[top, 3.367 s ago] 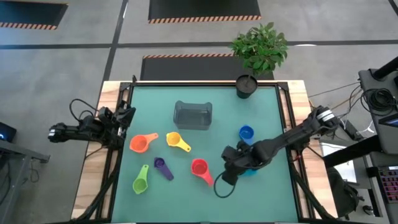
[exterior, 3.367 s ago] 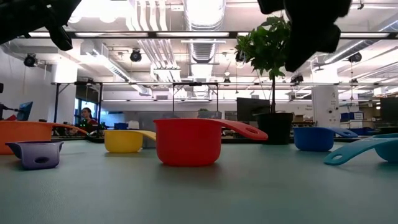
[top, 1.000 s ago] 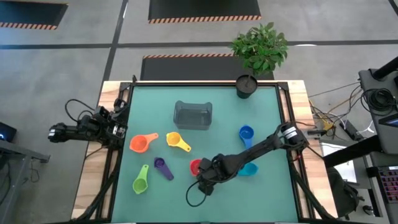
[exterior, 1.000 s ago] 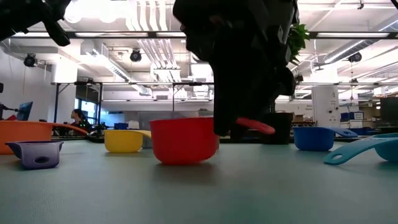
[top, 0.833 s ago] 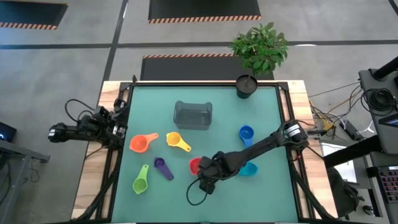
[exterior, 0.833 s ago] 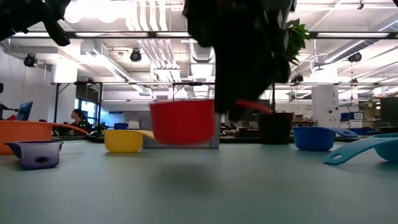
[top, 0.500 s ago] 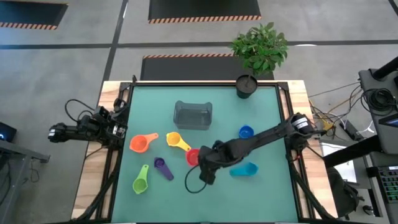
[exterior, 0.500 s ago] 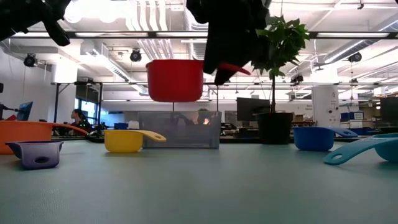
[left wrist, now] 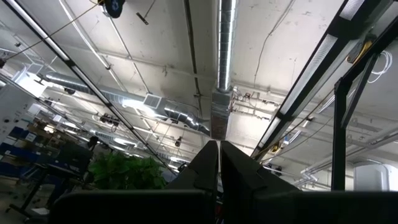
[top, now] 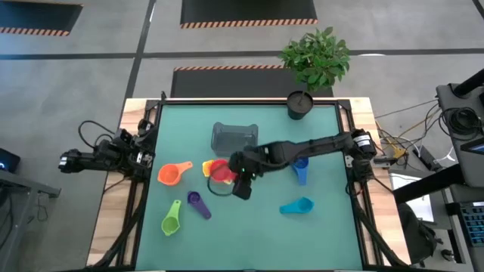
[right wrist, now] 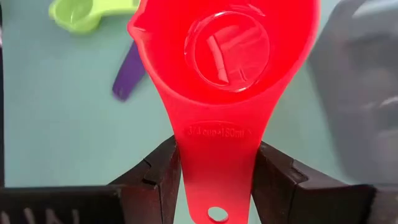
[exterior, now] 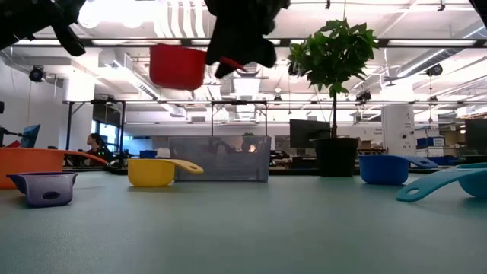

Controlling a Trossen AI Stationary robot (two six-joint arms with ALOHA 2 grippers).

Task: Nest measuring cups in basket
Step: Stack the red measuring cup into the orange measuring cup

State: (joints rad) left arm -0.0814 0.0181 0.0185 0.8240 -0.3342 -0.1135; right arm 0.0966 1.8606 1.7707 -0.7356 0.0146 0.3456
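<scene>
My right gripper (top: 233,172) is shut on the red measuring cup (top: 221,172). It holds the cup high above the table, just near of the grey basket (top: 234,140) and over the yellow cup (top: 208,167). The orange (top: 170,174), purple (top: 198,202), green (top: 172,219) and cyan (top: 296,205) cups sit on their bases on the green table. The blue cup (top: 300,166) is partly hidden under my right arm. My left gripper (left wrist: 217,165) is shut, empty and points up at the ceiling beside the table's left edge (top: 140,155). My right gripper pinches the red cup's flat handle (right wrist: 217,155) by its two long edges, one finger (right wrist: 158,177) on each side. The fingers come from the table's right and lie along the handle. The cup hangs clear of everything, level, its mouth up (exterior: 177,66).
A black plant pot (top: 300,104) with a leafy plant stands at the table's far right corner. Bare table lies near the front edge and between the cyan and purple cups.
My right gripper has lifted the red cup off the table. It has carried the cup up and toward the far left, from beside the cyan cup to a spot over the yellow cup near the basket. The cup has stayed level.
</scene>
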